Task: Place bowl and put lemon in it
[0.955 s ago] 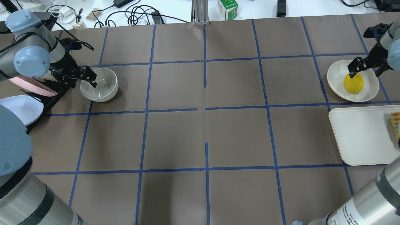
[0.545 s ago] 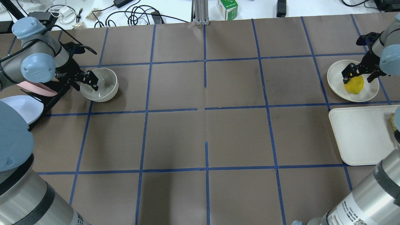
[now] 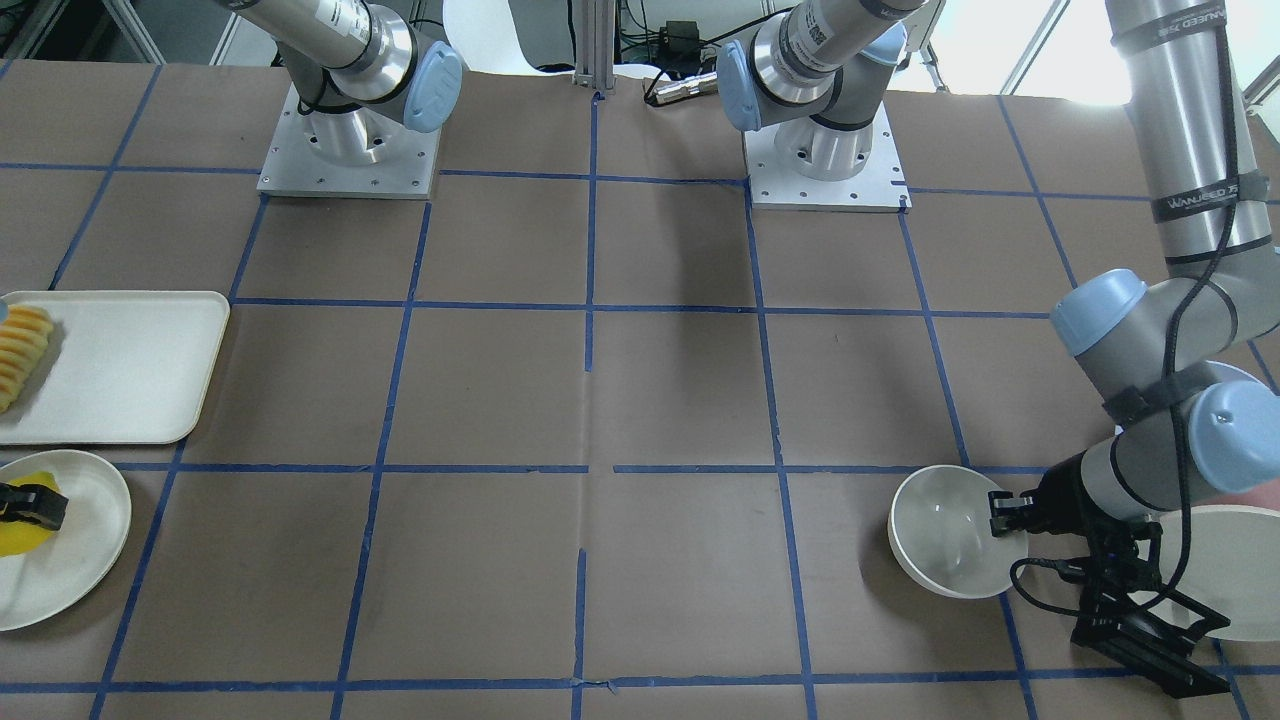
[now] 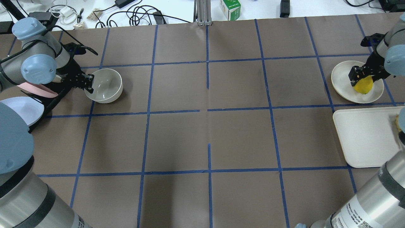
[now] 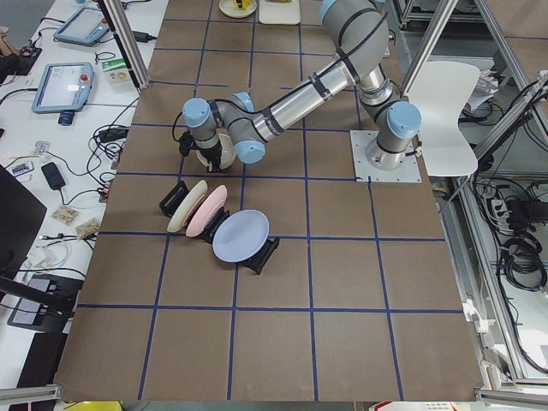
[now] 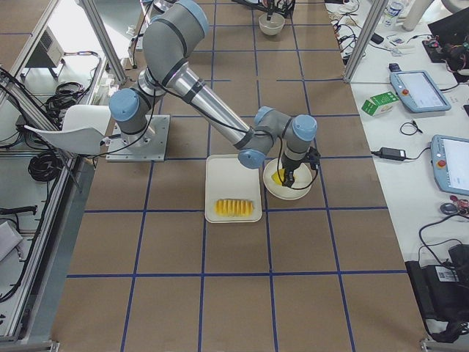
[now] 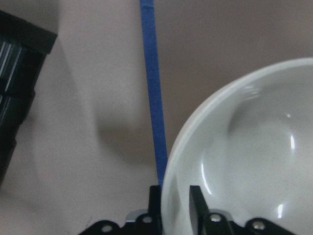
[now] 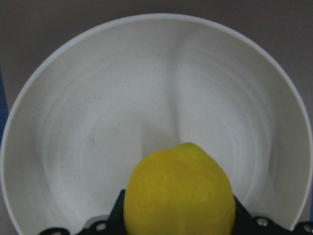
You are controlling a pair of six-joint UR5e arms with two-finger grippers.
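The deep off-white bowl (image 4: 107, 86) stands on the brown table at the far left, next to the plate rack. My left gripper (image 4: 89, 84) is closing on the bowl's near-left rim. The left wrist view shows one finger (image 7: 195, 203) inside the rim and the other outside the bowl (image 7: 244, 147). The yellow lemon (image 4: 364, 87) is over the flat off-white plate (image 4: 341, 79) at the far right. My right gripper (image 4: 364, 78) is shut on the lemon. In the right wrist view the lemon (image 8: 178, 191) fills the gap between the fingers, above the plate (image 8: 98, 122).
A black rack (image 4: 47, 101) with upright pink and white plates stands left of the bowl. An off-white tray (image 4: 364, 136) with ridged sliced fruit (image 3: 20, 355) lies in front of the plate. Cables and a small green box (image 4: 230, 9) lie beyond the table's far edge.
My left gripper began closing on the bowl's rim, and the bowl shifted slightly right. My right gripper came down and closed around the lemon.
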